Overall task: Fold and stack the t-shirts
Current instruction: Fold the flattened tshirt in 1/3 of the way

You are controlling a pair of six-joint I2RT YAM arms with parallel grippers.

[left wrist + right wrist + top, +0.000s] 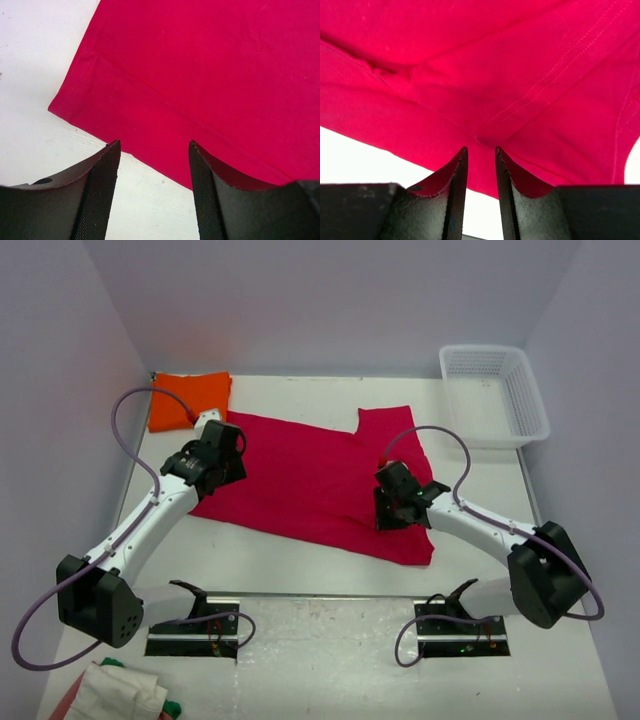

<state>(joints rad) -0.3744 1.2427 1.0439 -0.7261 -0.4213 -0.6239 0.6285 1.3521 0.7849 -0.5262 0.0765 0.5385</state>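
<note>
The crimson-red t-shirt point(310, 480) lies spread flat across the middle of the table, one short sleeve pointing to the back. The orange t-shirt point(188, 398) sits folded at the back left corner. My left gripper point(222, 452) hovers over the red shirt's left edge. In the left wrist view the left gripper point(155, 145) is open, with only the hem point(150, 125) and bare table between the fingers. My right gripper point(392, 508) is low over the shirt's right part. Seen from the right wrist, the right gripper point(481, 149) has its jaws a narrow gap apart, tips against wrinkled red cloth point(485, 90), pinching nothing.
A white plastic basket point(495, 395) stands at the back right. A heap of white, red and green cloth point(115, 692) lies at the near left corner by the left arm's base. White walls close in the table's back and sides.
</note>
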